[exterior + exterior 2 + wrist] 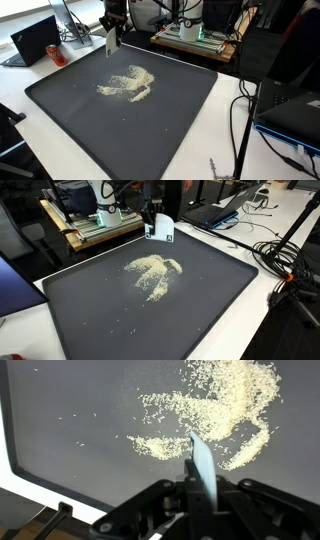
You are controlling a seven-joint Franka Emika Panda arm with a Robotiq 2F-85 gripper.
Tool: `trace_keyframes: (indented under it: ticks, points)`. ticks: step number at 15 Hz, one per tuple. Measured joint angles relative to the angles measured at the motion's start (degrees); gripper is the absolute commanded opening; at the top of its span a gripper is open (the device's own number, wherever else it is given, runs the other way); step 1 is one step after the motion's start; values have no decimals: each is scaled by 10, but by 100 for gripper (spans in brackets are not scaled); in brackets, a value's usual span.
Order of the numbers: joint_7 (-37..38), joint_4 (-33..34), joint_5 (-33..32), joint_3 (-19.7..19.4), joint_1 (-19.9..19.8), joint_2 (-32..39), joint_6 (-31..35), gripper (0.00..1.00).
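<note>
My gripper [112, 33] hangs above the far edge of a large black tray [60, 110] and is shut on a thin white flat scraper card [112, 41]. It shows in both exterior views, also at the gripper [155, 220] with the card [163, 227]. A pile of pale yellow grains [128, 83] is scattered in the middle of the tray, also in the exterior view [155, 272]. In the wrist view the card [203, 460] sticks out from the jaws [200, 488] edge-on, above the grains [215, 405]. The card hangs off the tray surface, short of the pile.
An open laptop [35, 42] and a red can [56, 53] sit beside the tray. A wooden bench with electronics [195, 38] stands behind it. Cables [285, 260] lie on the white table by the tray's side. A few stray grains [125, 332] lie near the tray's front.
</note>
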Motion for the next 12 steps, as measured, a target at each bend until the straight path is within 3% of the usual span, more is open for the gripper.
trace_keyframes:
  ticks: [5, 12]
  points:
    - [-2, 0, 10, 1, 0, -46, -19, 1]
    - [21, -21, -47, 37, 17, -92, -15, 4]
